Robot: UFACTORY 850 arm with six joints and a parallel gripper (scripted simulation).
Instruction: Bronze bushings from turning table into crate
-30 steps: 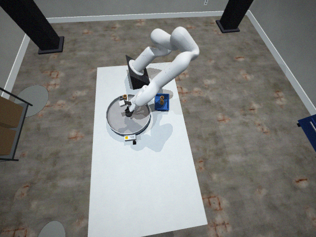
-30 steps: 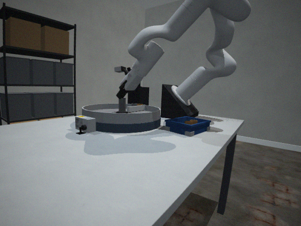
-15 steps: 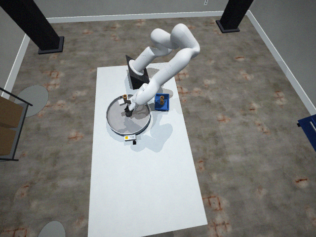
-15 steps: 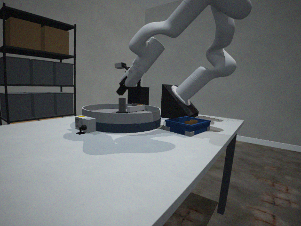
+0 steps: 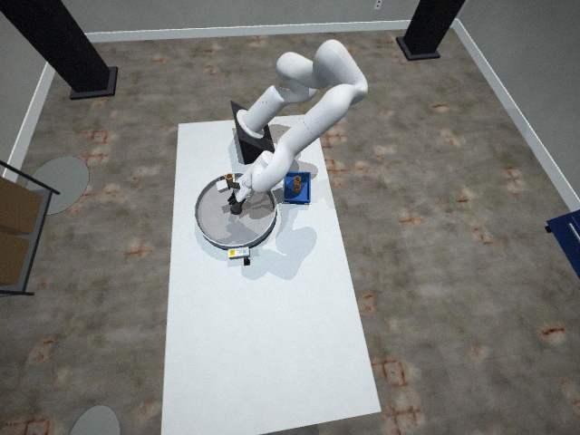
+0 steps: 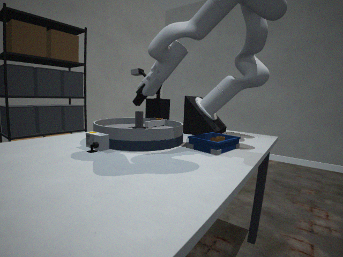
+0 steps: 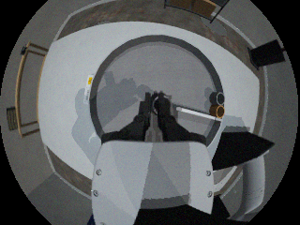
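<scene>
1. The gripper (image 5: 232,202) (image 6: 138,103) (image 7: 154,99) is hovering over the turntable (image 5: 200,223) (image 6: 119,133) (image 7: 159,38), just above its post (image 5: 236,209) (image 6: 139,119) — fingers nearly together, nothing between them.
2. A bronze bushing (image 5: 228,177) (image 6: 158,118) (image 7: 213,112) is sitting inside the turntable's wall, by the white bar (image 5: 221,186) (image 6: 155,122) (image 7: 199,112); a steel one (image 7: 214,99) is standing right beside it.
3. Over in the crate (image 5: 309,187) (image 6: 204,146), next to the turntable, bronze bushings (image 5: 297,178) (image 6: 217,138) are already lying close together.
4. So the job is looking partly done, and the step in hand is probably lining up for the turntable's bronze one.
5. Good handling is meaning: clearing the post, opening over the bronze, and angling the fingers so neither is nudging the steel neighbour.
6. If the turntable is turning, the grip is needing to match its drift — closing late is risking a tip against the wall.
7. At the crate beside the turntable, lowering fully and releasing gently is keeping everything from rolling.
</scene>
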